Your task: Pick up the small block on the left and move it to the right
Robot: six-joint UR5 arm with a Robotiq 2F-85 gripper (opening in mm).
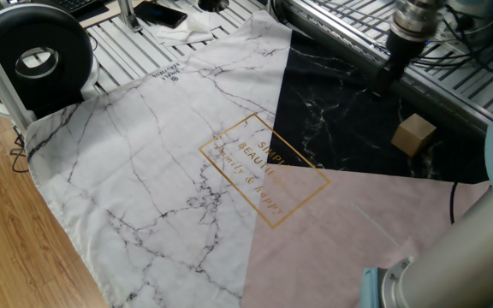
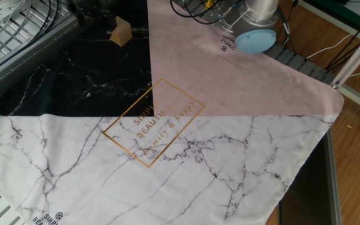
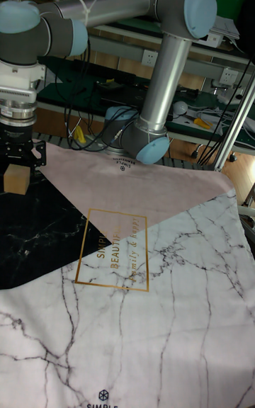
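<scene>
The small block (image 1: 414, 134) is a plain tan cube resting on the black part of the cloth, close to the pink part. It also shows in the other fixed view, small block (image 2: 120, 30), and in the tall view, small block (image 3: 15, 177). My gripper (image 1: 384, 85) hangs a little above the cloth, just short of the block. In the tall view the gripper (image 3: 21, 159) sits behind the block with its fingers spread and nothing between them. In the other fixed view the gripper (image 2: 99, 14) is dark against the black cloth and hard to make out.
A cloth with white marble (image 1: 144, 162), black (image 1: 332, 111) and pink (image 1: 341, 231) parts covers the table. A round black device (image 1: 32, 56) stands at the far left corner. The robot base (image 2: 255, 34) and cables sit by the pink corner. Metal rails (image 1: 452, 77) run behind the gripper.
</scene>
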